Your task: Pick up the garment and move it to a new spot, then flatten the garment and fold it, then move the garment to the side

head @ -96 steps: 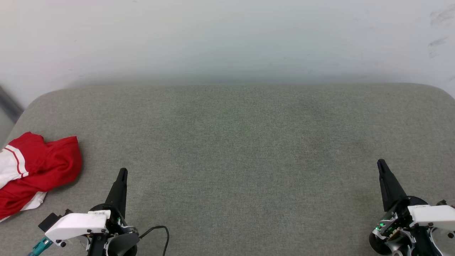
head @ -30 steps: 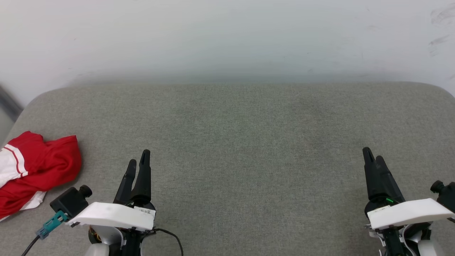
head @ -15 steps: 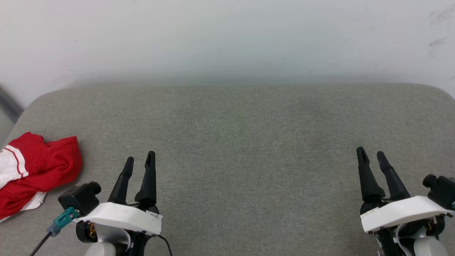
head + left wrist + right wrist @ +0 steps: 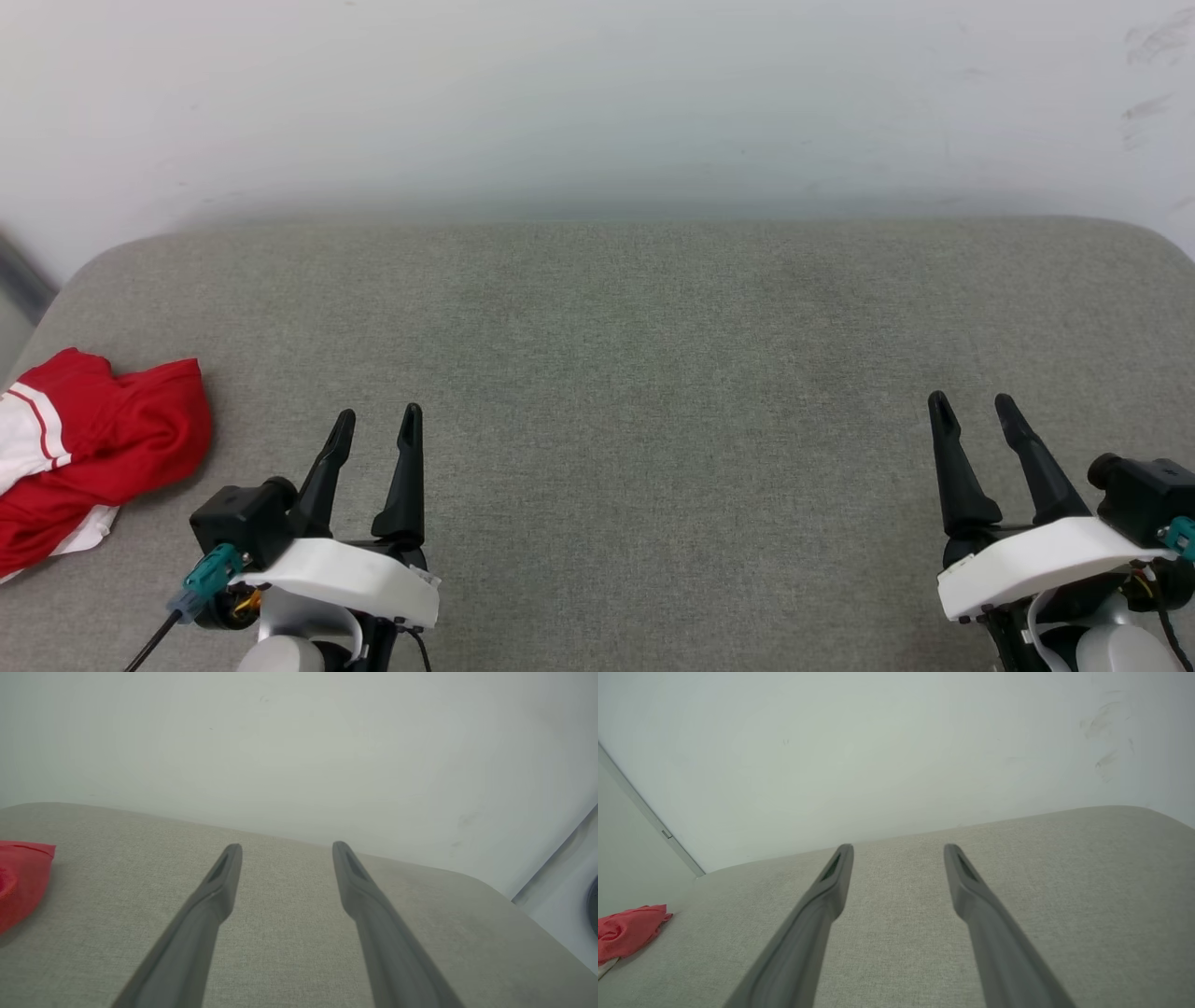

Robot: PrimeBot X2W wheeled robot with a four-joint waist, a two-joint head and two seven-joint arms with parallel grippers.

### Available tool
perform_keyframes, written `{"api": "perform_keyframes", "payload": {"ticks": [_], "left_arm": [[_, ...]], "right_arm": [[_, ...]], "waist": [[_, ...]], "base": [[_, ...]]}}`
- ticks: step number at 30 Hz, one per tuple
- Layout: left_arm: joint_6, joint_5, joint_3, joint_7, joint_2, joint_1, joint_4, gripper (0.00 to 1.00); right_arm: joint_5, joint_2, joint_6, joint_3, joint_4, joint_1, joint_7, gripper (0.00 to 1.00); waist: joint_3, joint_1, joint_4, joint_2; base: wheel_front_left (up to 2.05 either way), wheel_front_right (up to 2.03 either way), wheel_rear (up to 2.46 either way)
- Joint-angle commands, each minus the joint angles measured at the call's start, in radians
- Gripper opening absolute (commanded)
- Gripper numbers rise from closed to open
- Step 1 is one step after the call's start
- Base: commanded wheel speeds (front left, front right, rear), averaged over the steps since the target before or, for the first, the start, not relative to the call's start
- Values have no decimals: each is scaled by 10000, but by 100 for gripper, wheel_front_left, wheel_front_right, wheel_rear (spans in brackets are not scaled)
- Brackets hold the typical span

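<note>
In the head view the garment [image 4: 103, 448] lies crumpled against the left edge of the grey cushion [image 4: 635, 355], forward of its rounded back left corner. It rests straight on the upholstery, in no bin or basket. Red cloth is bunched over a white sleeve with a red stripe. The left gripper [image 4: 379, 413] hangs near it, toward the cushion's middle, with its fingers spread and nothing between them. The right gripper [image 4: 970, 400] is toward the right edge, well apart from the garment, and is likewise spread and empty. The shirt looks light, limp and unbreakable, so it will likely sag and trail once lifted. Thin cloth may slide off narrow tips, so the raised red fold facing the left gripper seems the best pinch. In the left wrist view the left gripper [image 4: 287, 846] stands wide over bare cushion, and the garment [image 4: 21, 877] shows as a red corner at the frame's left. In the right wrist view the right gripper [image 4: 899, 847] gapes too, with the garment [image 4: 628, 931] far off by the cushion's left edge.
</note>
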Motion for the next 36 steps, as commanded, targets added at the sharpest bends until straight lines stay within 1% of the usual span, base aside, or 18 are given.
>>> {"api": "perform_keyframes", "payload": {"ticks": [1, 17, 36], "left_arm": [[60, 335, -41, -103, 87, -138, -55, 100], [136, 1601, -198, -473, 115, -164, 185, 100], [175, 2784, -173, -828, 31, -149, 318, 100]], "right_arm": [[-343, 30, 1, -22, -142, -12, -9, 100], [-1725, 74, 1, 24, -233, 97, -112, 100], [-2536, 82, -1, -20, -166, 18, -333, 100]], "waist": [[-1, 0, -3, 0], [-14, 0, -8, 0], [14, 0, -42, 0]], "base": [[0, 0, 0], [0, 0, 0], [0, 0, 0]]}}
